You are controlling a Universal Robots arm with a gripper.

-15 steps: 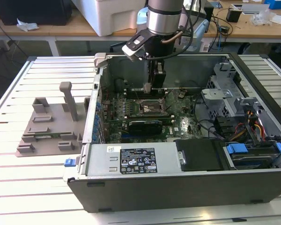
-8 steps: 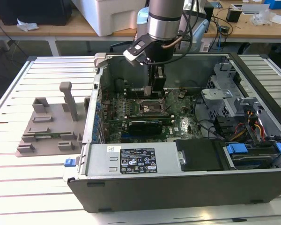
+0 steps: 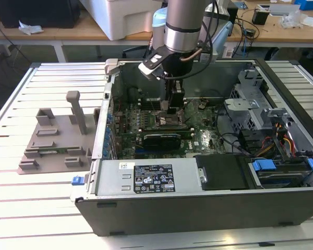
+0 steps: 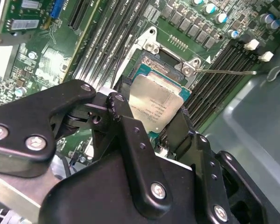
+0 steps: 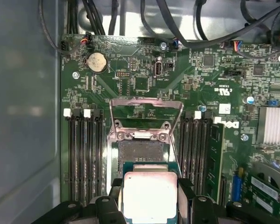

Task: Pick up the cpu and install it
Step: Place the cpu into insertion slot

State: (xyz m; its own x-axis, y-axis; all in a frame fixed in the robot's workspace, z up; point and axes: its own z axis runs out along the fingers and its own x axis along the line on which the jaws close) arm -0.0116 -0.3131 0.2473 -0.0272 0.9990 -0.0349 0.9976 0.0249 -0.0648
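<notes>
The black fingers (image 4: 130, 135) are clamped on two opposite edges of the cpu (image 4: 156, 100), silvery top facing up in both wrist views. It hangs over the near part of the open socket (image 5: 142, 151), whose metal frame (image 5: 146, 116) stands raised; whether they touch I cannot tell. Around lie the green motherboard (image 5: 130, 79), the open case (image 3: 198, 208), and the slatted counter (image 3: 41, 208).

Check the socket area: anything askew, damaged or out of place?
Nothing stands out. The cpu is held level in the tool, square to the socket. The load plate stands open, and no damage shows on the motherboard.
</notes>
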